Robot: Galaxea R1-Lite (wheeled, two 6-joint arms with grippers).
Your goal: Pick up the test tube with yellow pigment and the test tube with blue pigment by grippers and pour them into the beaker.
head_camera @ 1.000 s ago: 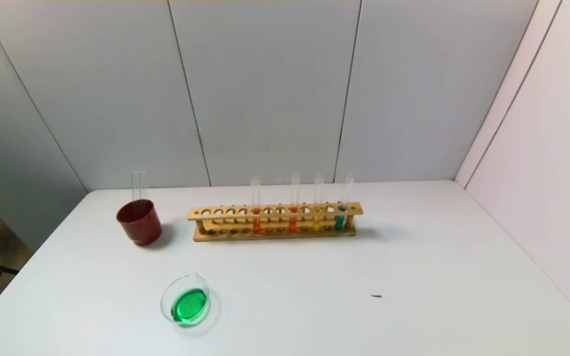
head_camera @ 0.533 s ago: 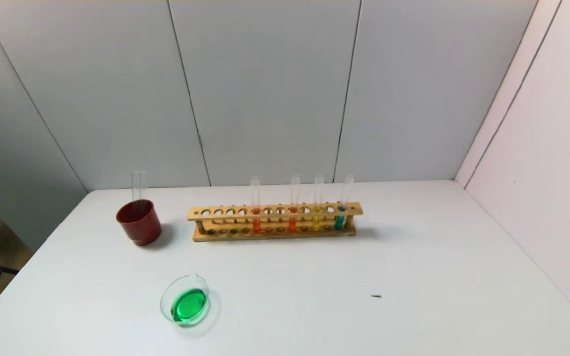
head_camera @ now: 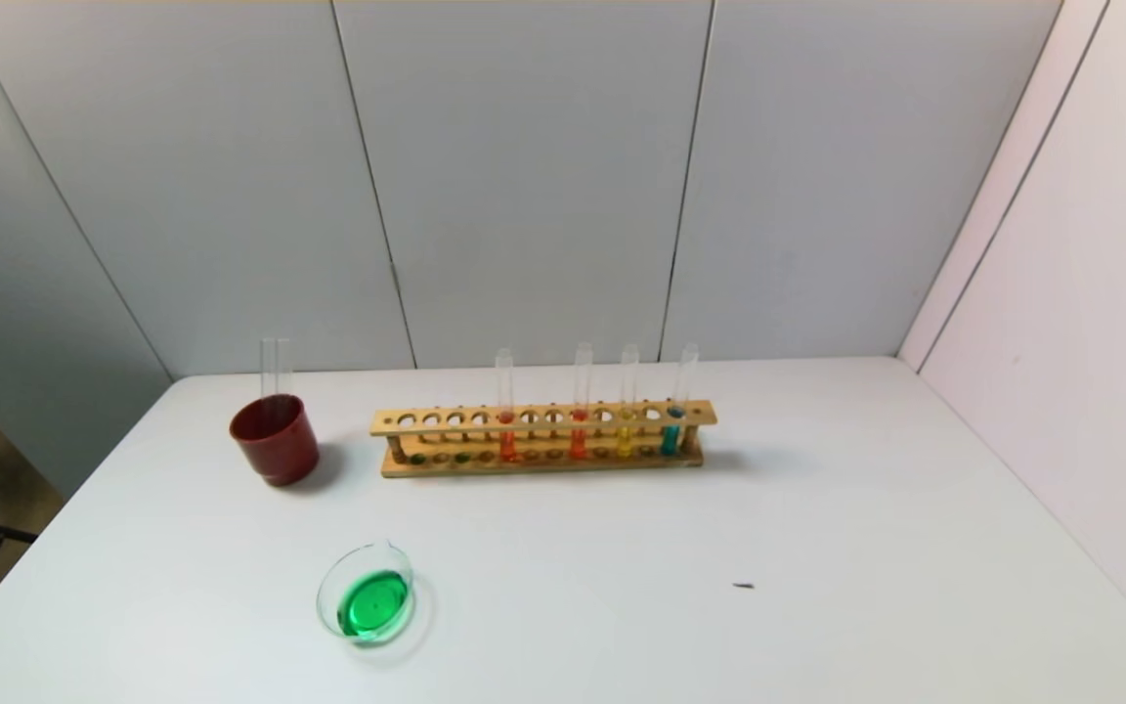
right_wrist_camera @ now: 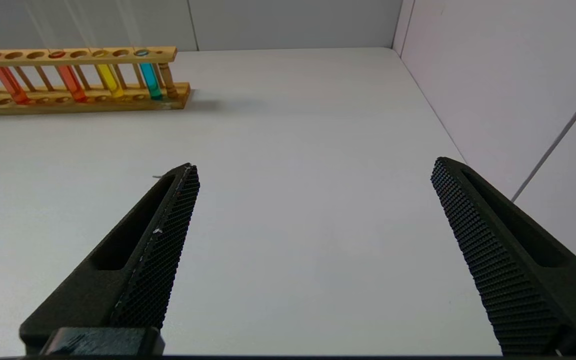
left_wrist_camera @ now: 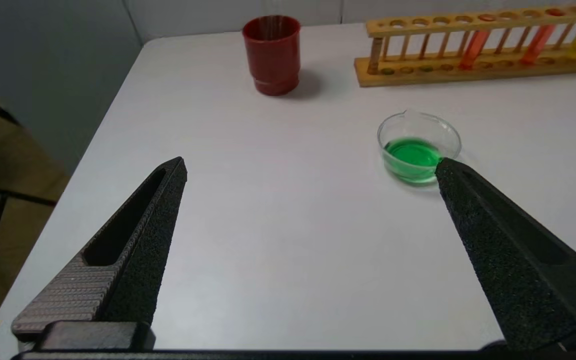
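The beaker (head_camera: 366, 593) sits low on the white table near its front left and holds green liquid; it also shows in the left wrist view (left_wrist_camera: 419, 146). A yellow-liquid test tube (head_camera: 627, 416) and a blue-liquid test tube (head_camera: 675, 416) stand upright in the wooden rack (head_camera: 543, 438), also seen in the right wrist view as yellow tube (right_wrist_camera: 109, 79) and blue tube (right_wrist_camera: 150, 80). My left gripper (left_wrist_camera: 310, 167) is open and empty, short of the beaker. My right gripper (right_wrist_camera: 313, 167) is open and empty over bare table. Neither gripper shows in the head view.
A dark red cup (head_camera: 275, 440) with two empty clear tubes (head_camera: 275, 367) stands left of the rack. Two orange-red tubes (head_camera: 506, 420) stand in the rack. A small dark speck (head_camera: 743, 586) lies on the table. A wall panel (head_camera: 1061, 293) borders the right side.
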